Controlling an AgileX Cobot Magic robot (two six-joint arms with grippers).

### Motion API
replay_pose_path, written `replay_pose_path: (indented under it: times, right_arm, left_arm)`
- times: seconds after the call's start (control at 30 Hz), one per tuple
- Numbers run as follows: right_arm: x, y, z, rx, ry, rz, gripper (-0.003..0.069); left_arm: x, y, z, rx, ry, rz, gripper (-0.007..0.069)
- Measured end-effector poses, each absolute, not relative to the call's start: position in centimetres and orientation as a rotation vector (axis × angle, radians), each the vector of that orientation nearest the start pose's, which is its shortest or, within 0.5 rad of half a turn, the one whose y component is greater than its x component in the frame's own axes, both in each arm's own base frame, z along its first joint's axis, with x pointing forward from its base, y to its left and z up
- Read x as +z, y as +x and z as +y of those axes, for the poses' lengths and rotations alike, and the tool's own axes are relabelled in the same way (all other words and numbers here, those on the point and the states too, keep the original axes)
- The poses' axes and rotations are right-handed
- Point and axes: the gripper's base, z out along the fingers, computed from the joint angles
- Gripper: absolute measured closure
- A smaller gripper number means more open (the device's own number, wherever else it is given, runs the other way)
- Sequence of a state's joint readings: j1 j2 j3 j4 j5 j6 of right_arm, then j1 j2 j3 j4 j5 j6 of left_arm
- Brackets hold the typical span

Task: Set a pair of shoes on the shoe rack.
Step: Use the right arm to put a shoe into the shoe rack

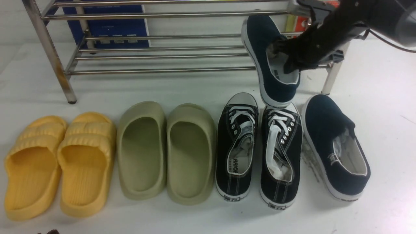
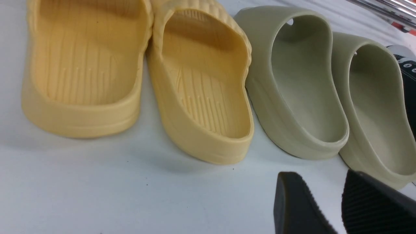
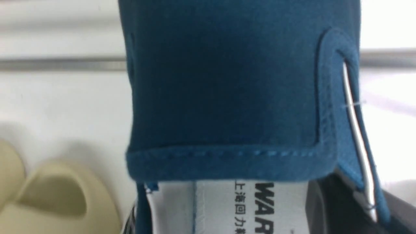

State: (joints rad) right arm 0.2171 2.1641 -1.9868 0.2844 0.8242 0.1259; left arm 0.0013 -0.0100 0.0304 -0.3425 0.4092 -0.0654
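While aloft by the shoe rack [image 1: 162, 69], navy white-soled slip-on [image 1: 260, 35], tight in right gripper [image 1: 286, 61] (mate [image 1: 325, 123] below).

Two navy slip-ons [image 1: 260, 35] [image 1: 334, 146], two black sneakers [image 1: 236, 149] [image 1: 281, 156], four slippers [image 1: 31, 165] [image 1: 86, 162] [image 1: 141, 149] [image 1: 191, 152], one rack [image 1: 162, 70].

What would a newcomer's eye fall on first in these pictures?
The right end effector holds one navy slip-on aloft, toe up, in front of the right end of the steel shoe rack. Its mate lies below at the right end of a row with black lace-ups, green slippers and yellow slippers.
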Motion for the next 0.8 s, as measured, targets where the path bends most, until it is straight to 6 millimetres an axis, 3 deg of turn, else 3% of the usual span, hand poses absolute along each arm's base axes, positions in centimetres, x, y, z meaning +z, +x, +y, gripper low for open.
replay_pose_path:
  times: [0.27, 0.8]
  right_arm:
    - [25.8, 50.4, 12.2, 0.490, 0.064, 2.435, 0.0620]
    - [25.6, 50.9, 12.2, 0.493, 0.076, 2.402, 0.0615]
  left_arm:
    - [16.9, 5.2, -1.2, -0.385, -0.272, 1.888, 0.0386]
    - [16.9, 5.2, -1.2, -0.385, -0.272, 1.888, 0.0386]
